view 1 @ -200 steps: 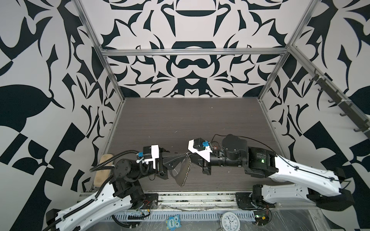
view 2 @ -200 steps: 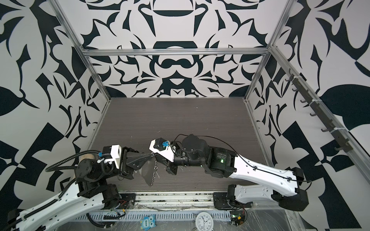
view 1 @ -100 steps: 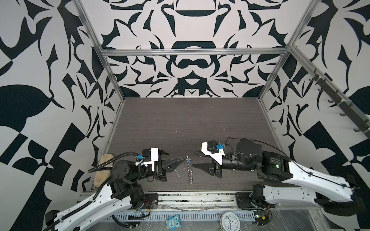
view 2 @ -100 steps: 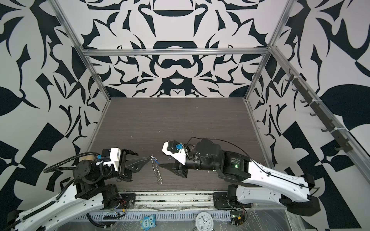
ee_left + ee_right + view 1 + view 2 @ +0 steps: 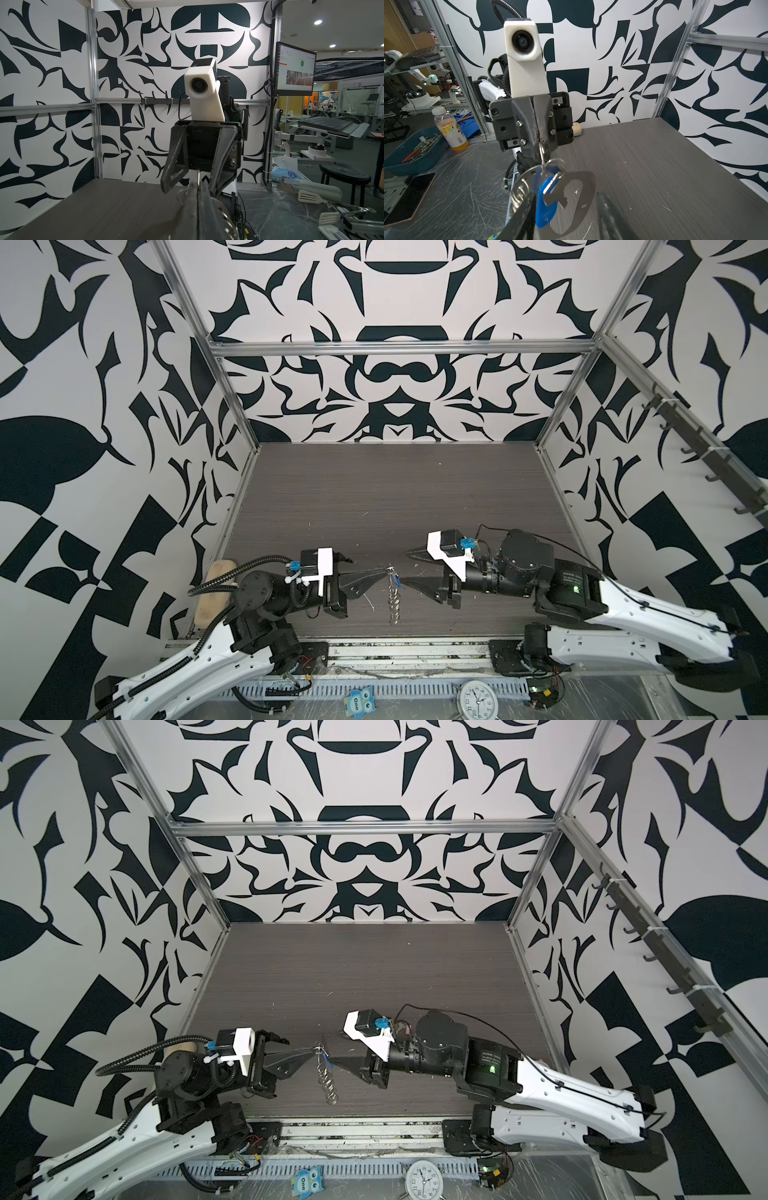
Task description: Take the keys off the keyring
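- left hand: fingers fully together, pinching one small ring at the top of the keyring.
- keyring hangs from that ring over the front-middle of the counter. It is edge-on in both top views, a thin dangling strip. Can't tell whether its lower end touches the counter.
- right wrist view shows the flat D-shaped plate face-on, with the row of bare rings along one edge.
- blue key tag is on the keyring, lying against the plate beside those rings.
- right hand: jaws partway apart, gripping nothing. Tips point at the left hand, just beside the keyring.
- in its own wrist view, the right fingers sit either side of the tag and plate. Can't tell whether they touch.
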Motion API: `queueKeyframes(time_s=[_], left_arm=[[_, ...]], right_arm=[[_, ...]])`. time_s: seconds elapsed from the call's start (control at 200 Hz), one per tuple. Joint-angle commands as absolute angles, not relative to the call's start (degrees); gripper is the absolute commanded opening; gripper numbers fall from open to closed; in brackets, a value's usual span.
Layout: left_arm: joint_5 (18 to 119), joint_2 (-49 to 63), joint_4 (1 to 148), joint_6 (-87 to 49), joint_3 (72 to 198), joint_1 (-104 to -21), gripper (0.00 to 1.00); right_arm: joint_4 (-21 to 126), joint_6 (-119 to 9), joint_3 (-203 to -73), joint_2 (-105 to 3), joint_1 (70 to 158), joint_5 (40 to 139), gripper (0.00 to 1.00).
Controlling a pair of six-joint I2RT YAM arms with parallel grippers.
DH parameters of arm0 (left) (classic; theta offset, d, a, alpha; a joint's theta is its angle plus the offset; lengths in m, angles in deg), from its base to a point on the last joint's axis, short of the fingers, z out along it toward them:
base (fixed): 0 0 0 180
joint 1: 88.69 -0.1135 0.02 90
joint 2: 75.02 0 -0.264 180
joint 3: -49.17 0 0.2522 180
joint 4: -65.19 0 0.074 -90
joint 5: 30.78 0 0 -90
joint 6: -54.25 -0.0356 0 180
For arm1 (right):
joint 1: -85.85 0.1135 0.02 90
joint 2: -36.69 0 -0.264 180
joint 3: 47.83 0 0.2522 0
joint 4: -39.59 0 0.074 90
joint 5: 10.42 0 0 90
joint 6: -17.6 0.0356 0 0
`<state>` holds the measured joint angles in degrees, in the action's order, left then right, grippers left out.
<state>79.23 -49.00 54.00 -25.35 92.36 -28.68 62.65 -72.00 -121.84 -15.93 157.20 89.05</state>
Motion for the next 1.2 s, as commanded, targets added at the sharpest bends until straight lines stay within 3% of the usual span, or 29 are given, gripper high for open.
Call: queueKeyframes(time_s=[0.0,0.835,1.075,1.2], left_arm=[[80.04,-49.62,52.57,-25.81,92.46,-28.61,0.00],[78.63,-47.97,52.06,-25.72,92.37,-28.62,0.00],[78.15,-47.69,51.87,-25.44,92.43,-28.64,0.00],[76.93,-48.18,52.85,-25.41,92.39,-28.62,0.00]], right_arm=[[56.74,-71.89,-123.46,-14.99,157.30,90.36,0.49],[56.06,-70.73,-124.17,-16.74,157.31,94.52,0.19],[57.91,-70.53,-124.68,-17.01,157.33,93.39,0.00],[60.59,-70.17,-125.29,-16.58,157.35,91.45,0.00]])
